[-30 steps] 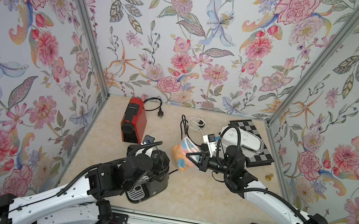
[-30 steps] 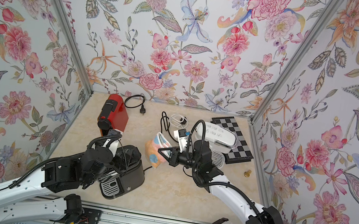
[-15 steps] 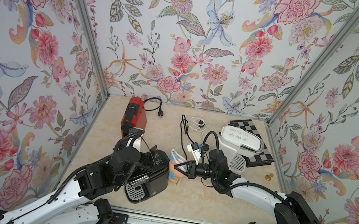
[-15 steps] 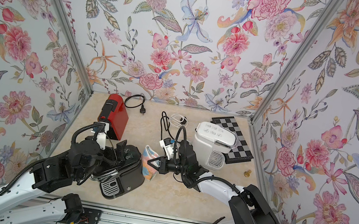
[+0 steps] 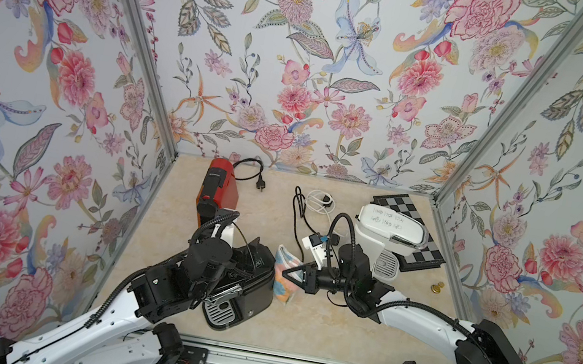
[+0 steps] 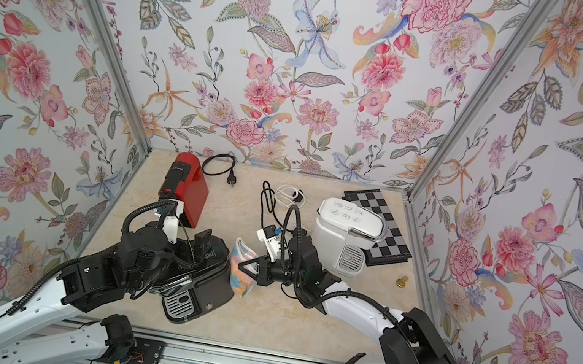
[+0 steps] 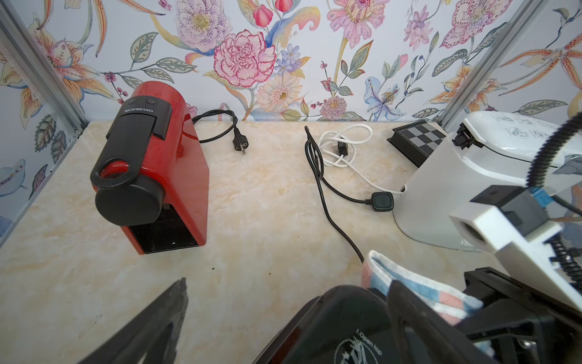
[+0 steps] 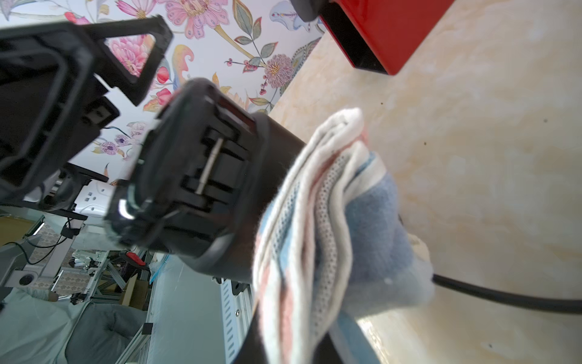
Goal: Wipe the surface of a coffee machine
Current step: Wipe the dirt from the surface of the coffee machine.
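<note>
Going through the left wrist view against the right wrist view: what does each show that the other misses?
Left wrist only: the white coffee machine, the chessboard and a black plug. Right wrist only: the hinge on the black coffee machine and the room outside the booth. Both: the striped cloth against the black coffee machine, the red coffee machine and the marble tabletop.

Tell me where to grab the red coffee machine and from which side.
Probably grip the red coffee machine across its narrow body, coming down from above with the jaws spanning its two red side walls. It stands upright, and those walls look flat and parallel; the rounded black head in front looks harder to pinch.
</note>
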Robot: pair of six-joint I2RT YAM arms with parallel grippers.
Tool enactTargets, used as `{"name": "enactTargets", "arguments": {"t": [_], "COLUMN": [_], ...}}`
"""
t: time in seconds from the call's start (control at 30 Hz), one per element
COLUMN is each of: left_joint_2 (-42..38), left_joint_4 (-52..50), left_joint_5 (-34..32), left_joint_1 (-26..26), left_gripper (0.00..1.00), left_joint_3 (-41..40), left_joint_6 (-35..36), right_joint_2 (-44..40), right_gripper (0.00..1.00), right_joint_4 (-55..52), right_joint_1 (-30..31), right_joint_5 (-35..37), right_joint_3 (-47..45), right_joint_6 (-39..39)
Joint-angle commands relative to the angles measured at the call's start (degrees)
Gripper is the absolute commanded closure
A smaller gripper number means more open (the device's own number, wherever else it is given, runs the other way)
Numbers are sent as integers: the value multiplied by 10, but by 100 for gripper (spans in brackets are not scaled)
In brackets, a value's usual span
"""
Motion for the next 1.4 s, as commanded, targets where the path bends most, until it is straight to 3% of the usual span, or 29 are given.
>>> {"name": "enactTargets", "arguments": {"t": [0.0, 0.2, 0.57, 0.9, 1.0, 1.37], "left_joint_2": [0, 2, -8, -25, -21, -21], "left_joint_4": [14, 30, 28, 23, 30, 34], "left_joint_5": [12, 25, 27, 28, 35, 40], "left_joint_1": [13, 17, 20, 29, 30, 33], "left_gripper": [1, 1, 1, 1, 1, 1], "left_joint_3": [-9, -27, -32, -23, -24, -24], "left_joint_6": [2, -2, -2, 0, 2, 7], "right_joint_2": [-47, -42, 133, 5, 5, 169], "right_gripper": [100, 100, 100, 100, 100, 100], "right_joint_4": [-46, -79, 18, -112, -121, -39], "right_joint_1": [7, 6, -32, -36, -37, -48], "right_joint_5": [-1, 23, -35, -48, -46, -128], "right_joint_3": [39, 50, 72, 141, 146, 182], "right_joint_6": [-27, -50, -46, -116, -120, -103]}}
